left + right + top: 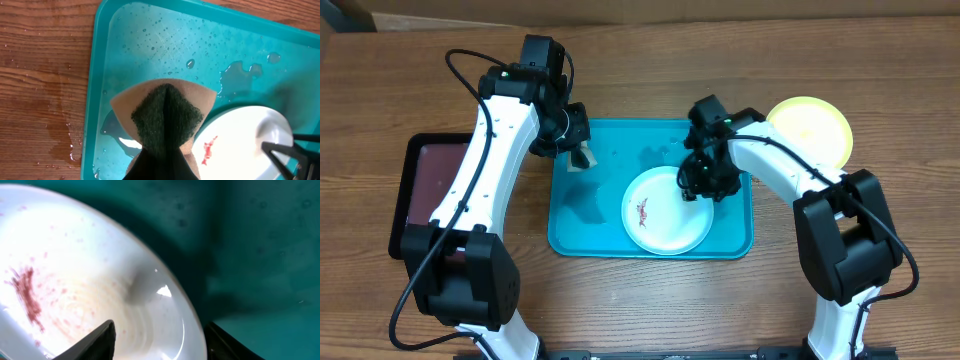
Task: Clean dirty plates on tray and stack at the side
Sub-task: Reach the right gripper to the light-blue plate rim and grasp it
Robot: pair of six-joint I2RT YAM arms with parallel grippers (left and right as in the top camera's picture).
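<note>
A white-rimmed plate point(665, 215) with a dark red smear lies on the turquoise tray point(610, 240), right of its middle. My left gripper point(580, 150) is shut on a tan sponge with a dark green pad point(584, 158), held over the tray's far left part. In the left wrist view the sponge point(165, 112) hangs from the fingers point(162, 167) above the wet tray point(150, 35), left of the plate point(240, 145). My right gripper point(696, 188) is open and straddles the plate's far right rim. The right wrist view shows its fingers point(160, 340) either side of the rim point(75, 280).
A lime-green-rimmed plate point(810, 130) sits on the table right of the tray, behind my right arm. A dark maroon, black-rimmed tray point(430, 180) lies at the left. Water droplets and a puddle point(240, 75) lie on the turquoise tray; the wood beside it point(60, 145) is wet.
</note>
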